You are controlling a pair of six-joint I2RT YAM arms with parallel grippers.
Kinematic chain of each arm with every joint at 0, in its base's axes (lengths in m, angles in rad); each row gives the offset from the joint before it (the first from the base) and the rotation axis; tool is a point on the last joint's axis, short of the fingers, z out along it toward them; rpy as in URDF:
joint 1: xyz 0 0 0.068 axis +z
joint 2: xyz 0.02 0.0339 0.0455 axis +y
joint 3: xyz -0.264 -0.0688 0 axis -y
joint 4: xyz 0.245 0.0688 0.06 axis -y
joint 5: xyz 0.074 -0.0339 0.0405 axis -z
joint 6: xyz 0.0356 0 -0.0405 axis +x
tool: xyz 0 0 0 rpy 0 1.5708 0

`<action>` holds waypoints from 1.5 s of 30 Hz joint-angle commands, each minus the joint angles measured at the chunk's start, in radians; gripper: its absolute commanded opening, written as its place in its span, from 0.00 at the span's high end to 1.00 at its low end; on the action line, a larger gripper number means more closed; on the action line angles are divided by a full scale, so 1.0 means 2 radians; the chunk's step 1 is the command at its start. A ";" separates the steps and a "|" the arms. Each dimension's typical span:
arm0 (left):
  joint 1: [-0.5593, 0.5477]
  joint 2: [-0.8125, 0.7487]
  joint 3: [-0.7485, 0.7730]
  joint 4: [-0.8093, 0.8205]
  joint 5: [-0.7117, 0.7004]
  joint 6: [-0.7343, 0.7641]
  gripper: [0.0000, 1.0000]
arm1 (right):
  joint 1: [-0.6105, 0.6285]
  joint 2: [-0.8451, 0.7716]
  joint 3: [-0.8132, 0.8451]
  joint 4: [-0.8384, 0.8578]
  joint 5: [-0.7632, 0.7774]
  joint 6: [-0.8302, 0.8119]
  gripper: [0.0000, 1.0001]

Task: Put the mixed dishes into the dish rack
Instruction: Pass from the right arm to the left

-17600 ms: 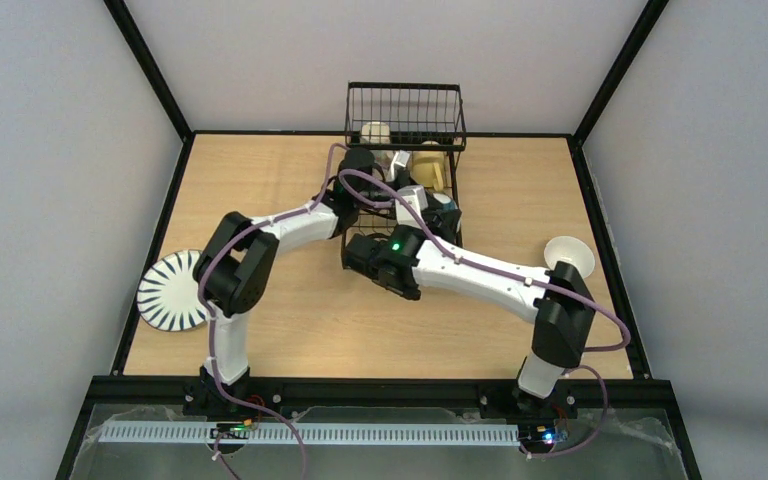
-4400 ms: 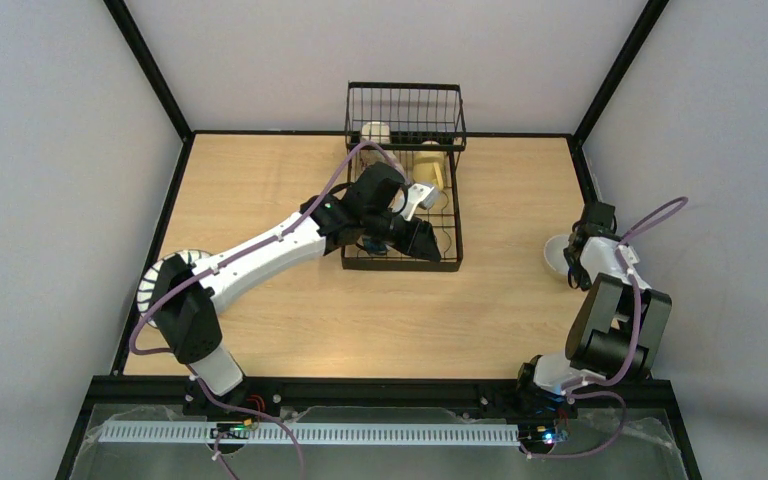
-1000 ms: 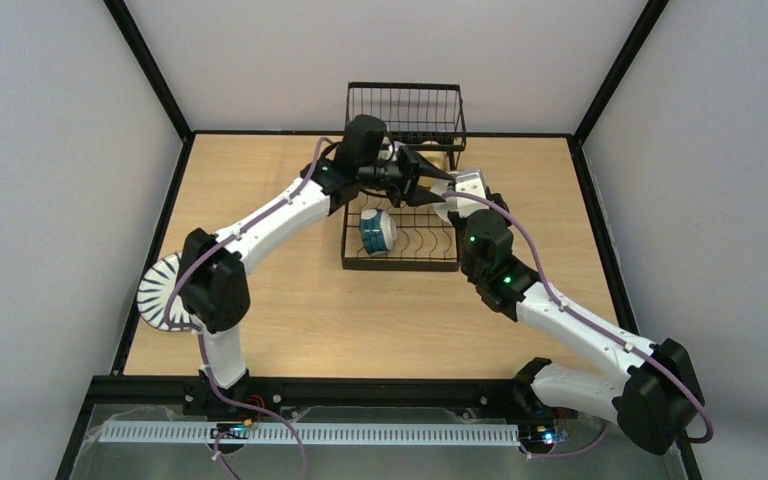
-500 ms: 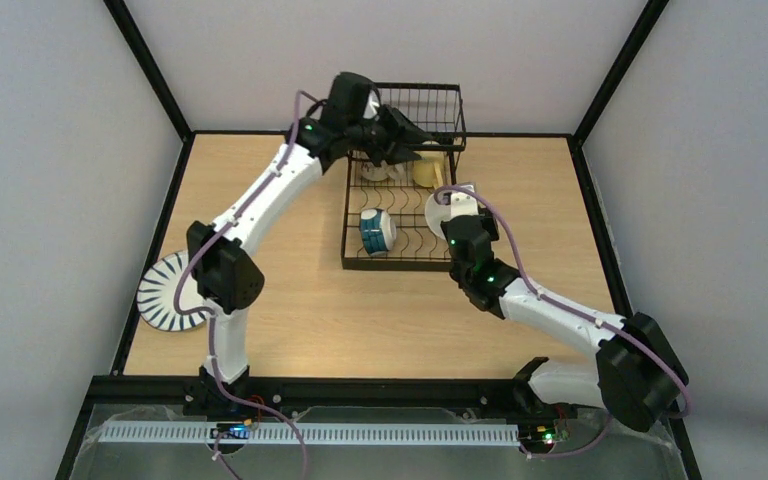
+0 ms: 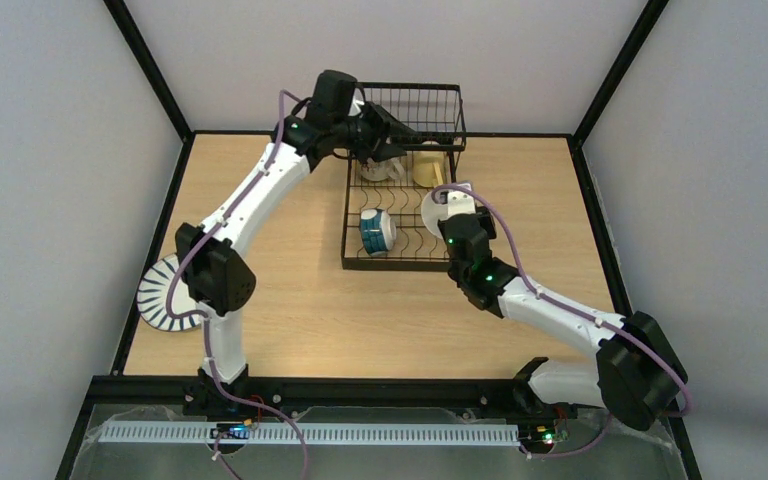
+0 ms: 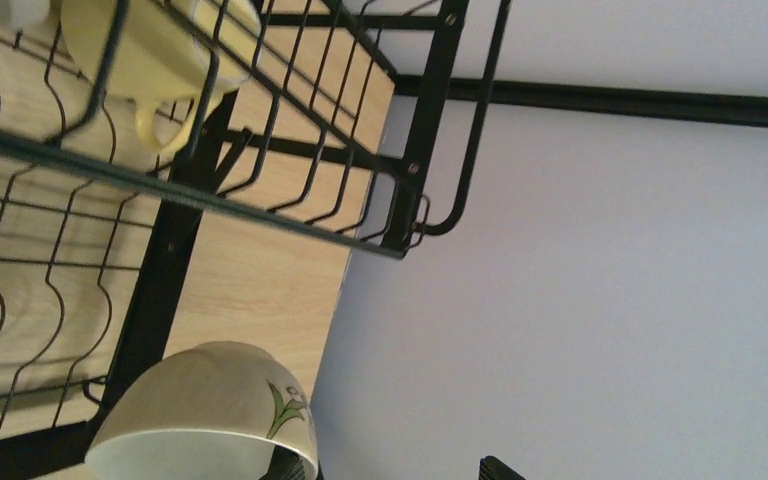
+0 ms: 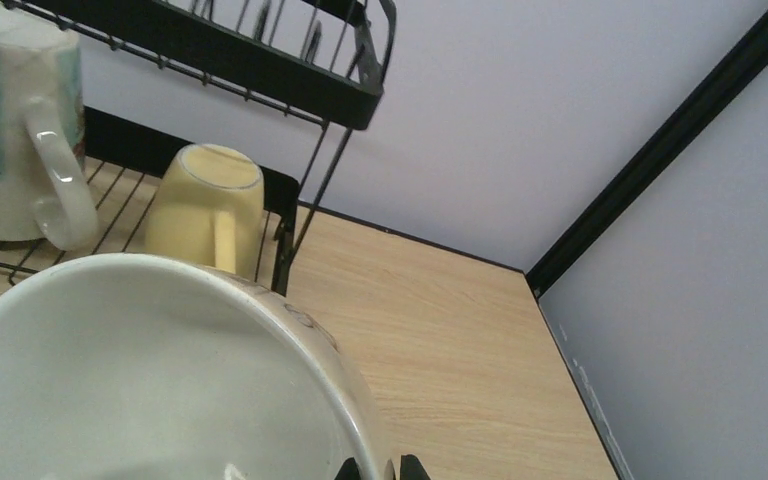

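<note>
Cream bowl (image 5: 438,212) now at dish rack (image 5: 400,262) edge, rim between half-hidden right fingers (image 7: 412,468); left fingers (image 6: 495,470) wide.

Bright, even, diffuse light, faint soft shadows, and a small glint on the beige mug (image 7: 5,130) handle.

Cream bowl (image 5: 439,209) now at rack (image 5: 401,266)

A robot test cell in a lab was indicated: a bare wooden surface (image 5: 290,300) was enclosed by plain pale panels (image 5: 60,150) on black frame posts (image 5: 150,70), with arms (image 5: 260,190) bolted to a rail (image 5: 380,390).
</note>
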 commanded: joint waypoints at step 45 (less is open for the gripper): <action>-0.108 -0.028 -0.081 0.044 0.016 -0.044 0.01 | 0.044 -0.001 0.043 0.143 0.034 -0.142 1.00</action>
